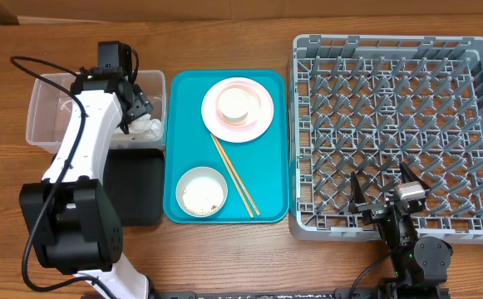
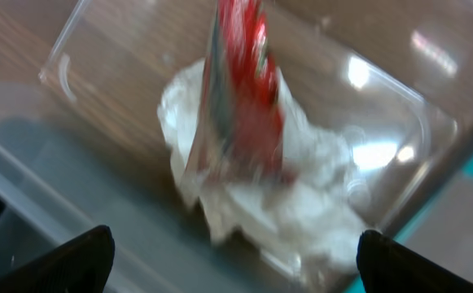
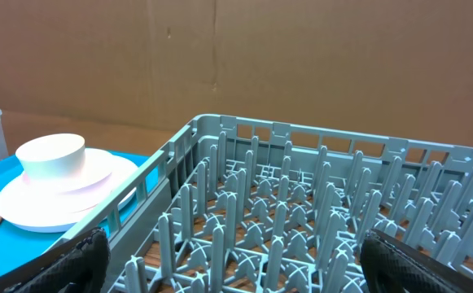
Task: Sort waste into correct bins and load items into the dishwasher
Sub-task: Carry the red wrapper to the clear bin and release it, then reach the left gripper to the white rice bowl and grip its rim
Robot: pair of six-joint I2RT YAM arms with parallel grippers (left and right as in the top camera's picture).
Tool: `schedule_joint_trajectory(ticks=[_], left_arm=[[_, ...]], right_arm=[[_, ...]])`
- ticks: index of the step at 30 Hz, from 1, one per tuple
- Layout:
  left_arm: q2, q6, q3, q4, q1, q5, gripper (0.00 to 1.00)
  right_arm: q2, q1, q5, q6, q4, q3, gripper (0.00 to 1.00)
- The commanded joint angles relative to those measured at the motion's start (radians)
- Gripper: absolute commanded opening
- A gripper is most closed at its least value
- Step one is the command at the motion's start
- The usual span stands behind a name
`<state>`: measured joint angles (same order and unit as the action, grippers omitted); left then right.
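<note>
— over the clear tub [image 1: 46, 116], right end: left claw [image 1: 138, 101] hangs with jaws spread wide, nothing pinched. wrist view shows the red wrapper [image 2: 244, 89] blurred, on end above the napkin [image 2: 301, 212], both inside the tub walls.
— so the wrapper is loose?
— looks so. fingertips [image 2: 65, 264] sit at the frame corners, well clear of it. blur suggests it's dropping, can't confirm.
— why that bin?
— guess: dry waste goes in the tub. black tray [image 1: 137, 193] just beside it is bare, likely meant for the rice.
— right side?
— right claw [image 1: 382, 189] is wide open and empty, poised at the near rim of the dish rack [image 1: 301, 133]. reads as parked: clear of the left arm, close to where dishes go.
— dishes?
— all on the teal tray [image 1: 183, 124], between bins and rack. pink plate [image 1: 262, 120] at the far end with a pale cup or bowl [image 1: 237, 104] on it, can't tell which. white bowl [image 1: 202, 193] at the near end, rice in it. chopsticks [image 1: 234, 174] lie diagonal between them. rack holds nothing.
— next?
— judgement: rice has to come out of the bowl before it gets racked. spill risk when tipping.
</note>
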<state>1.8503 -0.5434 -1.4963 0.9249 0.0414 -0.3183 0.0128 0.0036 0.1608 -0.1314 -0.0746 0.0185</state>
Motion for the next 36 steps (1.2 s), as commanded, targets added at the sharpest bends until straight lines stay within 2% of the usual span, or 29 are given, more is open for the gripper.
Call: schedule_joint_trajectory(ticks=[1,5,7,8,10,11,12,13,19,23,29,36], left_arm=[[-0.098,0.029,-0.087,0.063,0.003,0.157,0.95],[-0.208,0.131,-0.114,0.171,0.003,0.473,0.80],[-0.251,0.201,-0.114,0.217,0.003,0.611,0.69],[-0.267,0.235,-0.114,0.243,0.003,0.664,0.60],[-0.294,0.307,-0.114,0.301,0.001,0.734,0.34],[-0.300,0.327,-0.114,0.333,0.001,0.745,0.26],[-0.303,0.339,-0.114,0.370,0.000,0.755,0.07],[-0.302,0.343,-0.113,0.403,-0.003,0.757,0.04],[-0.302,0.391,-0.058,0.539,-0.052,0.757,0.04],[-0.302,0.391,0.001,0.566,-0.132,0.756,0.04],[-0.302,0.390,0.085,0.531,-0.272,0.753,0.04],[-0.302,0.340,0.202,0.404,-0.461,0.753,0.04]], right_arm=[[-0.010,0.008,0.005,0.000,0.005,-0.011,1.00],[-0.010,0.008,0.005,0.000,0.006,-0.011,1.00],[-0.010,0.008,0.005,0.000,0.006,-0.011,1.00],[-0.010,0.008,0.005,0.000,0.005,-0.011,1.00],[-0.010,0.008,0.005,0.000,0.006,-0.011,1.00],[-0.010,0.008,0.005,0.000,0.006,-0.011,1.00],[-0.010,0.008,0.005,0.000,0.005,-0.011,1.00],[-0.010,0.008,0.005,0.000,0.006,-0.011,1.00],[-0.010,0.008,0.005,0.000,0.006,-0.011,1.00],[-0.010,0.008,0.005,0.000,0.006,-0.011,1.00],[-0.010,0.008,0.005,0.000,0.006,-0.011,1.00],[-0.010,0.008,0.005,0.000,0.005,-0.011,1.00]])
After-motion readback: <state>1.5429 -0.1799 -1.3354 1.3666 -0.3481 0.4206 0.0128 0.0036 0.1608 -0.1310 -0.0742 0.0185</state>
